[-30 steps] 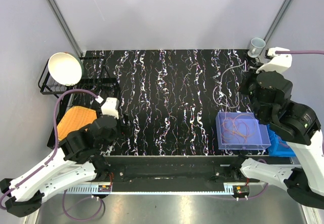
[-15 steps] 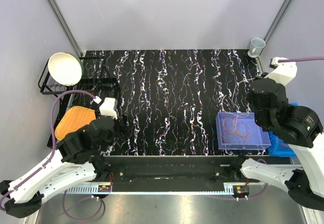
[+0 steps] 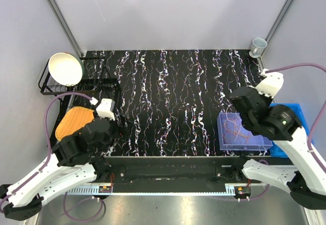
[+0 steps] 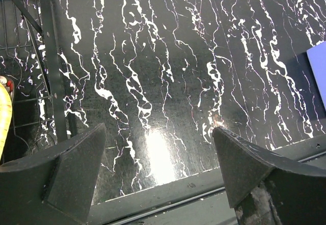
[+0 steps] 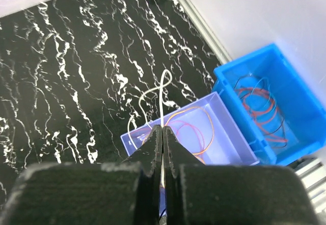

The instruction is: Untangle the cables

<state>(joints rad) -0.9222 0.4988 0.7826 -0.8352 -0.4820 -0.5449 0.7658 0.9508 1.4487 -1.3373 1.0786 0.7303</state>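
My right gripper is shut on a thin white cable that loops up ahead of the fingertips over the black table. It hangs above a clear purple tray holding looped orange and red cables. In the top view the right gripper is at the tray's far right corner, and the orange cables show inside. More red, orange and dark cables lie in a blue bin. My left gripper is open and empty, low over the table's front edge at the left.
A black wire rack with a white bowl stands at the back left; its bars show in the left wrist view. An orange woven thing lies by the left arm. A mug stands in the back right corner.
My right arm has swung from the far right corner toward the near left, bringing the white cable over the purple tray. My left arm has drawn back slightly.
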